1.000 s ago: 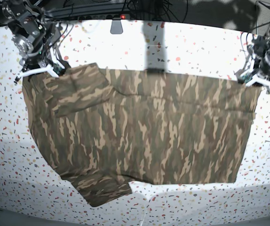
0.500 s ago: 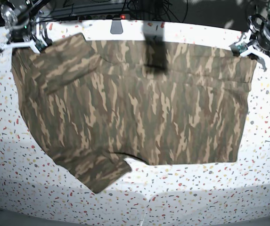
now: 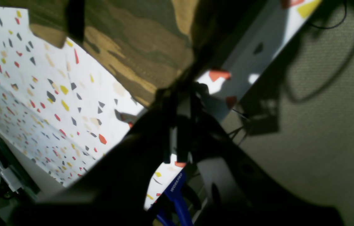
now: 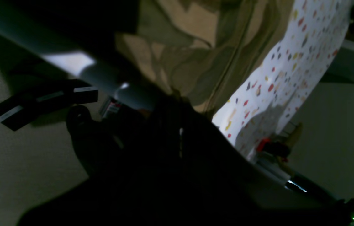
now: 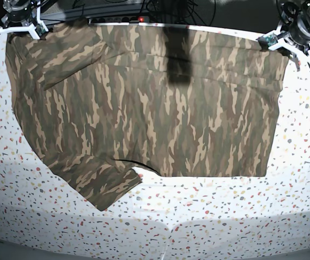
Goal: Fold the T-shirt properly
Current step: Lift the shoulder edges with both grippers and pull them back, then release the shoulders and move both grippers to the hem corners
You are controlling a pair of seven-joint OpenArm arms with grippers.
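The T-shirt (image 5: pixel 144 108), in olive, brown and tan camouflage, lies spread wide across the speckled table (image 5: pixel 209 227). One sleeve sticks out at the front left (image 5: pixel 109 187). My left gripper (image 5: pixel 279 44) is shut on the shirt's far right corner at the table's back edge. My right gripper (image 5: pixel 20 28) is shut on the far left corner. In the left wrist view the dark fingers (image 3: pixel 180 103) pinch the cloth (image 3: pixel 139 47). In the right wrist view the gripper (image 4: pixel 177 97) is very dark, with the cloth (image 4: pixel 189 56) running out of it. The collar does not show.
A dark band of shadow (image 5: pixel 177 54) crosses the shirt's upper middle. Both grippers hang at the table's far edge, with carpet floor (image 3: pixel 321 125) beyond. A blue clamp (image 3: pixel 177 194) grips the table edge, and cables and a power strip run behind it.
Both grippers have moved toward the table's far edge with the shirt's corners in them. The whole shirt has slid back with them and away from the front edge.
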